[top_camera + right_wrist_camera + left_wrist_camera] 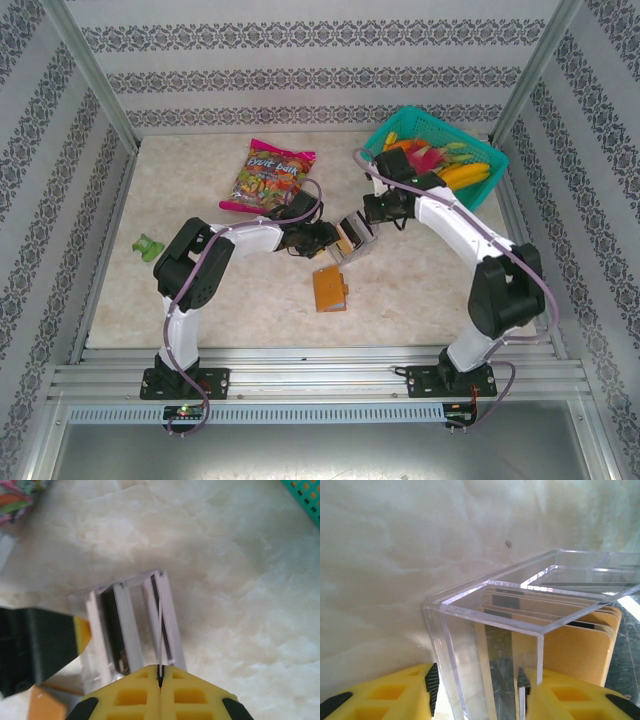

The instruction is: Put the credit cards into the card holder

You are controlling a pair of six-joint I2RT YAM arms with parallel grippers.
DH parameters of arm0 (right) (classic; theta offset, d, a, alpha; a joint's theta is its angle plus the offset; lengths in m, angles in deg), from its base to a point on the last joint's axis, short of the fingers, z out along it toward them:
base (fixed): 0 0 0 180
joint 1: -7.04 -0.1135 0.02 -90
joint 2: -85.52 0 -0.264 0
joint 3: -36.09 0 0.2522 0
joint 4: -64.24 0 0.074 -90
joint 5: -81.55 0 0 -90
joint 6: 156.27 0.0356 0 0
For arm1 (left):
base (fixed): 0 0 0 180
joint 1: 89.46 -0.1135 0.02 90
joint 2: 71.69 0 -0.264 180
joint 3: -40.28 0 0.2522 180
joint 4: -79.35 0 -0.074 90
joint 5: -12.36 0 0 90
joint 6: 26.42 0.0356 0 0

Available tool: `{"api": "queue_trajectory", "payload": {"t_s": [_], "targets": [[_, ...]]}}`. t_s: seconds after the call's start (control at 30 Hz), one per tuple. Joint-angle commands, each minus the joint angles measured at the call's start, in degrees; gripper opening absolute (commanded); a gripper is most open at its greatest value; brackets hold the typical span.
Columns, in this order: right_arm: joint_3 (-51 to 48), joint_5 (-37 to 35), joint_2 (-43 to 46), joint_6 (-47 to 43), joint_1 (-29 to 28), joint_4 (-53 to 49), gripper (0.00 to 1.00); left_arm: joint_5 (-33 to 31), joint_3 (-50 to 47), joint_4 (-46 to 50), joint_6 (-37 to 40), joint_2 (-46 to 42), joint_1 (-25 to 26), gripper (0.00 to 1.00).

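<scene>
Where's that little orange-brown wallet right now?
In the top view, the card holder lies flat on the table near the middle, just nearer the arm bases than the clear tray where the two arms meet.

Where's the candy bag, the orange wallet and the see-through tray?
candy bag (272,178), top view, middle of the bag.
card holder (330,289), top view, middle of its orange cover.
clear tray (455,665), left wrist view, its near wall.

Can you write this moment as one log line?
left gripper: holds clear tray | right gripper: pinches one credit card above tray | card holder: untouched
</scene>
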Motion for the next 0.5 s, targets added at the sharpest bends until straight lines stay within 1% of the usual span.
{"api": "queue_trajectory", "payload": {"t_s": [0.0,0.1,0.2,0.27,0.4,0.47], "targets": [[-5.49,7.42,7.10,6.47,0.14,4.74,0.00,-2.57,0.40,4.82,4.94,-6.24,-0.60,0.52],[-13.06,12.09,12.26,11.68,-0.36,9.47,0.00,-4.20,-0.28,8.80,7.41,-10.21,-0.60,0.57],[-19.61,12.60,16.37,15.07,-1.58,11.83,0.00,-4.62,-2.32,12.62,8.73,-13.82,-0.43,0.59],[-23.07,12.98,17.96,16.61,-2.99,12.66,0.00,-4.97,-4.67,13.36,8.74,-16.36,-0.29,0.61],[-29.85,13.15,20.13,20.84,-7.19,16.59,0.00,-4.38,-9.46,13.10,7.72,-20.15,-0.16,0.62],[-31.98,11.93,20.15,22.44,-9.76,17.82,0.00,-3.60,-11.58,11.99,6.72,-21.28,-0.01,0.62]]}}
